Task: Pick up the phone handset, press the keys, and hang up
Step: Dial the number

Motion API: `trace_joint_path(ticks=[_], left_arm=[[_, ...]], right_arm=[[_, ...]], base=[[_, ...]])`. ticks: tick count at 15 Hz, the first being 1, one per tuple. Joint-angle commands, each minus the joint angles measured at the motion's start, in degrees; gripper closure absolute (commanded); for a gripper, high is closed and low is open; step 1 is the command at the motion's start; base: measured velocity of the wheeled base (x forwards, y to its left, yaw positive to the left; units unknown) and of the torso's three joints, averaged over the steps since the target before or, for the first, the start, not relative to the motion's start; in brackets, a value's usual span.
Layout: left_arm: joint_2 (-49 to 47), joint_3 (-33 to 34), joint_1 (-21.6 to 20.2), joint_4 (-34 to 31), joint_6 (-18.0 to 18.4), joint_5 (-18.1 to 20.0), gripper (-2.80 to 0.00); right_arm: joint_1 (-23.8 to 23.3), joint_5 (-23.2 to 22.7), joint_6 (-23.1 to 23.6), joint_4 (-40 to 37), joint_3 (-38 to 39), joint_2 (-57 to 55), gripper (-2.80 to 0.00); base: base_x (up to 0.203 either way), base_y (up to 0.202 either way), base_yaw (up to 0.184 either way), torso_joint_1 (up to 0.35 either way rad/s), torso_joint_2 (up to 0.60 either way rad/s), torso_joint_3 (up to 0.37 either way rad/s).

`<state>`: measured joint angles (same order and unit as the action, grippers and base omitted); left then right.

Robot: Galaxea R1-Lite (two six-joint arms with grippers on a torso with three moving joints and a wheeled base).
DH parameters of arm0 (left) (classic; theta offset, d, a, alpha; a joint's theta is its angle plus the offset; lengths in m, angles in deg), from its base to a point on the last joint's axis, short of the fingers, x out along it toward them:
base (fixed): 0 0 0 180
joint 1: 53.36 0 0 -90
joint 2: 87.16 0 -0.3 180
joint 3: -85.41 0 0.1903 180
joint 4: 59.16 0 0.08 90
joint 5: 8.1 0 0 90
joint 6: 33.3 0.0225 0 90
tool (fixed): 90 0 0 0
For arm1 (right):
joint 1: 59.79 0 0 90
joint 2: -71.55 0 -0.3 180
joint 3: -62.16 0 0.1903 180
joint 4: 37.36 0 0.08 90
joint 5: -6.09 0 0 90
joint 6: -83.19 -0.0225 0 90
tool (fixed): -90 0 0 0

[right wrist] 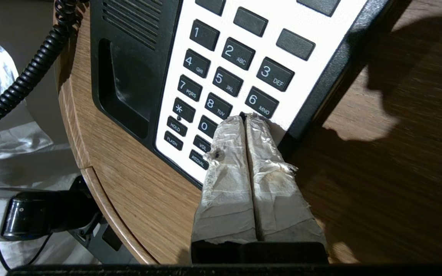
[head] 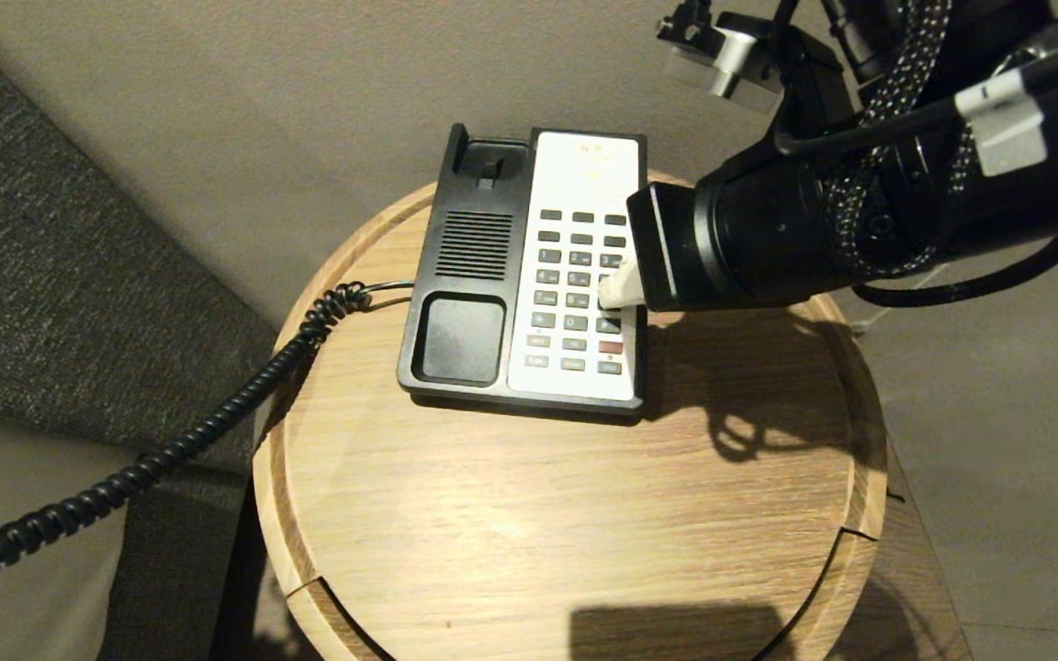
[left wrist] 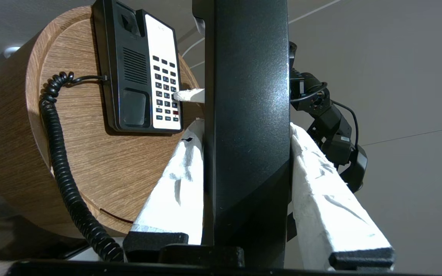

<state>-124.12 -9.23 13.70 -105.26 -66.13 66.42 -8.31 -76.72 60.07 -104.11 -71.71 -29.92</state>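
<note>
My right gripper [right wrist: 247, 119] reaches in from the right side of the phone base [head: 529, 266], fingers pressed together with nothing between them. Their white-wrapped tips [right wrist: 230, 126] rest on the keypad [right wrist: 225, 82], directly below the 6 key and beside the 0 key; the key under them is covered, so I cannot tell which it is.

My left gripper [left wrist: 246, 126] is off the left side of the phone base, away from the table, and does not show in the head view. Its white-wrapped fingers [left wrist: 175, 184] are clamped on either side of the phone handset [left wrist: 248, 115], which stands lengthwise between them, clear of the phone base.

The handset cradle [head: 478, 248] on the left half of the phone base lies bare. The black coiled cord [head: 171, 450] leaves the left edge of the phone base and runs off over the rim of the round wooden table [head: 584, 514] on which the phone base sits.
</note>
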Motion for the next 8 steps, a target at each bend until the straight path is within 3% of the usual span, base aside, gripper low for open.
trace_joint_path(ticks=[1, 8], left_arm=[[0.16, 0.20, 0.03, -0.12, -0.22, -0.11, 0.00], [0.49, 0.61, 0.17, -0.12, -0.22, -0.07, 0.00]], right_arm=[[0.02, 0.19, -0.08, -0.13, 0.02, -0.74, 0.00], [0.02, 0.45, 0.20, -0.74, 0.19, -0.44, 0.00]], base=[[0.000, 0.000, 0.000, 0.000, 0.00, 0.000], [0.000, 0.000, 0.000, 0.000, 0.00, 0.000]])
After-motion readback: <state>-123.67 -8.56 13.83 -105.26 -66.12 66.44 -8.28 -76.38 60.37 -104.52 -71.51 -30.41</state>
